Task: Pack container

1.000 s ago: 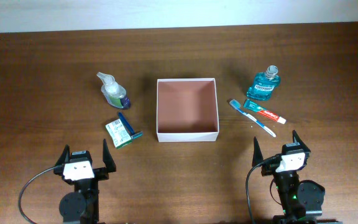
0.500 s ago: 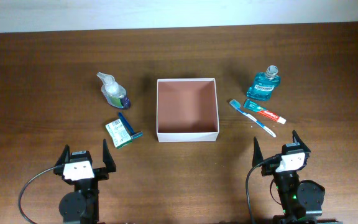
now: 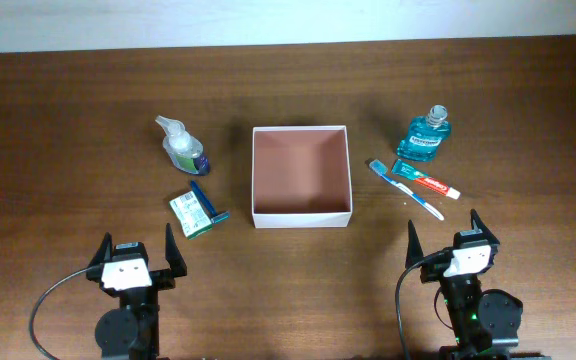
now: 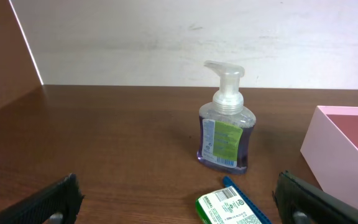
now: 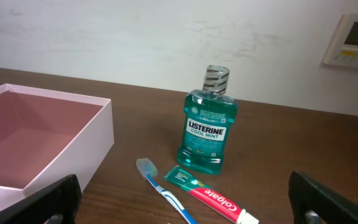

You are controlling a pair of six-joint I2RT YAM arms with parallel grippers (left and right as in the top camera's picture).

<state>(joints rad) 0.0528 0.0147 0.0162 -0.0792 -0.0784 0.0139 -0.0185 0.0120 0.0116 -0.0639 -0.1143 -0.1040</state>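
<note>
Nothing moved, container (image 3: 301, 217) unshifted, left end effector (image 3: 136, 240), right end effector (image 3: 442, 224) still spread

Nothing visibly changes from the earlier overhead views. Any slight drift of the left gripper (image 3: 137, 240) at 7 o'clock or the right gripper (image 3: 442, 224) at 5 o'clock is too small to tell.

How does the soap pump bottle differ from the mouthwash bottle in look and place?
The soap pump bottle is clear with a white pump head; the mouthwash bottle is teal with a short round cap. The soap pump bottle stands left of the container, the mouthwash bottle right of it. Both stand upright, outside the container.
</note>
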